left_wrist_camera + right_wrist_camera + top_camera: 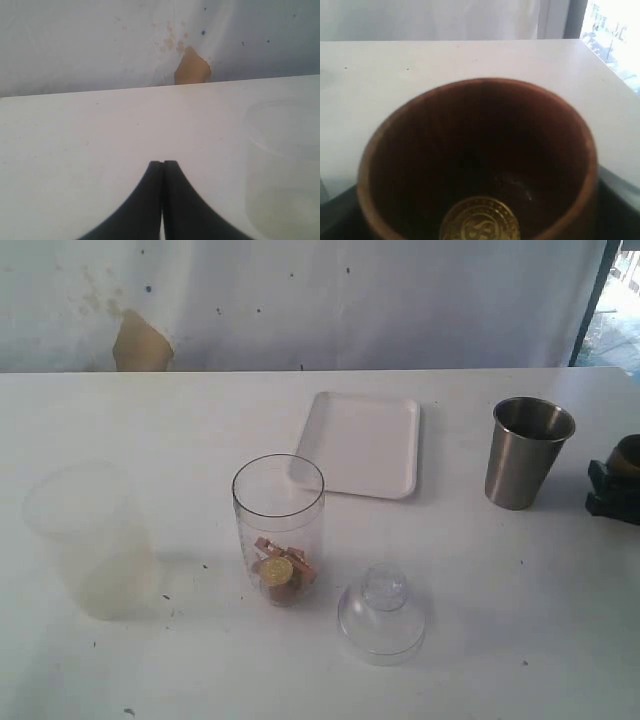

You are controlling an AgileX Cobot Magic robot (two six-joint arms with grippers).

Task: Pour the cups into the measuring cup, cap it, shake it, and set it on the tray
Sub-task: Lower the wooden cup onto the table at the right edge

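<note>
The clear measuring cup (278, 530) stands upright mid-table, open-topped, with wooden pieces and a gold coin (277, 571) at its bottom. Its dome cap (382, 615) rests on the table just to the front right. The white tray (362, 443) lies behind them, and the steel tumbler (525, 452) stands to its right. At the far right edge my right gripper (618, 490) is shut around the brown wooden cup (480, 150), which is upright with a gold coin (480, 222) inside. My left gripper (163, 163) is shut on nothing, high over bare table.
A wide frosted plastic cup (90, 540) stands at the left of the table, and it also shows beside my left gripper as the frosted cup (282, 165). A wrinkled white backdrop with a brown patch (140, 342) hangs behind the table's far edge.
</note>
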